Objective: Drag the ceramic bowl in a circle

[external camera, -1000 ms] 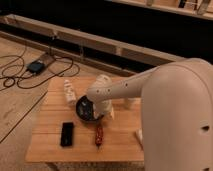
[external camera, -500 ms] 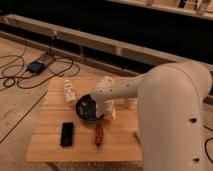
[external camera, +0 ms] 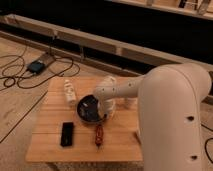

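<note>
The ceramic bowl point(external camera: 88, 109), round, shallow and dark glossy, sits near the middle of the wooden table point(external camera: 50, 147). My gripper point(external camera: 103, 113) hangs from the white arm point(external camera: 165, 100) and reaches down at the bowl's right rim, touching or just inside it. The arm's wrist hides the bowl's right edge.
A small white bottle point(external camera: 69, 93) stands just left of and behind the bowl. A black flat device point(external camera: 66, 134) and a reddish-brown bar point(external camera: 99, 135) lie in front of it. A white object point(external camera: 129, 102) shows behind the arm. Cables and a blue box point(external camera: 36, 66) lie on the floor at left.
The bowl has stayed in place and the gripper has moved down and slightly sideways. The arm has moved slightly with it.
</note>
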You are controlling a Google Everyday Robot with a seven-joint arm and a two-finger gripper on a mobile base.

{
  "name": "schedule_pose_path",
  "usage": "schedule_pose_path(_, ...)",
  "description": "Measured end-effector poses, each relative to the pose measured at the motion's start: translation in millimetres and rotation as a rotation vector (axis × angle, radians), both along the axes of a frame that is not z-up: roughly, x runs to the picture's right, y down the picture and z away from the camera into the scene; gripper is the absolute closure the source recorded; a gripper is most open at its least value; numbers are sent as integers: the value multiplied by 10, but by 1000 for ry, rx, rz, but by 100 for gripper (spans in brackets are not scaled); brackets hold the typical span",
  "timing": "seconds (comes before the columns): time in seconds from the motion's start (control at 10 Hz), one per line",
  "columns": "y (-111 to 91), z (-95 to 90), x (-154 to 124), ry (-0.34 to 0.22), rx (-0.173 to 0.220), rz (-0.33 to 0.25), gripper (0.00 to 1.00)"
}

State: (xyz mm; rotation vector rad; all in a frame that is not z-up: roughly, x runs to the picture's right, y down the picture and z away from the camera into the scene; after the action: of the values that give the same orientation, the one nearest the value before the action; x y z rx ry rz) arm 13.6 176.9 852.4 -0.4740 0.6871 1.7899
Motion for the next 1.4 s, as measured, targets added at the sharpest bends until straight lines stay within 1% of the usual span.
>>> schedule_pose_path(0.2, -63, -100, 78, 10, 1, 36, 98)
schedule_pose_path(0.3, -103, -150, 124, 16, 4, 53, 100)
schedule_pose_path(0.6, -247, -232, 298, 46, 17, 99, 100)
schedule_pose_path(0.7, -289, -217, 335, 53, 20, 106, 100)
schedule_pose_path(0.9, -399, -113, 386, 63, 27, 107, 100)
schedule_pose_path(1.1, -483, 0, 337, 63, 27, 104, 100)
schedule_pose_path(1.3, -593, 86, 143, 32, 34, 89, 100)
schedule_pose_path(1.4, -637, 94, 46, 14, 37, 83, 100)
